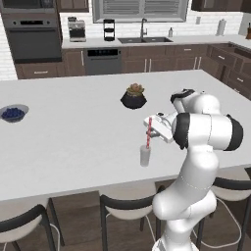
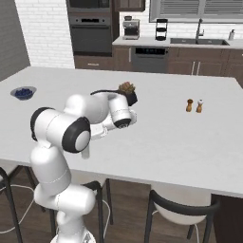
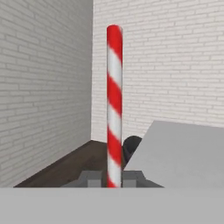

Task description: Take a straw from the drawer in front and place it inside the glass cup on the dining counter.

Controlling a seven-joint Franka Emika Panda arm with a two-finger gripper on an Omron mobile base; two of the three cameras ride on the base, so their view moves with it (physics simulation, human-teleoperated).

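Fingers (image 3: pixel 114 178) are clenched on the thin straight straw with red and white stripes (image 3: pixel 114 100), 2 dark tips pinching it near the middle so that it stands across them, part above and part below. From the left base view the straw (image 1: pixel 148 132) hangs upright over the small clear greyish cylindrical glass cup (image 1: pixel 145 155), its lower end at or just inside the rim (I cannot tell which). It looks very light, stiff and smooth, so a narrow pinch near the middle should hold, though it could pivot if it knocks the rim. The glass is light too and may tip under a sideways push. It stands near the front edge of the large flat white bench (image 1: pixel 73 137), dark stools below. Open surface lies all round; the dark bowl-shaped plant pot (image 1: pixel 133 97) is well apart.
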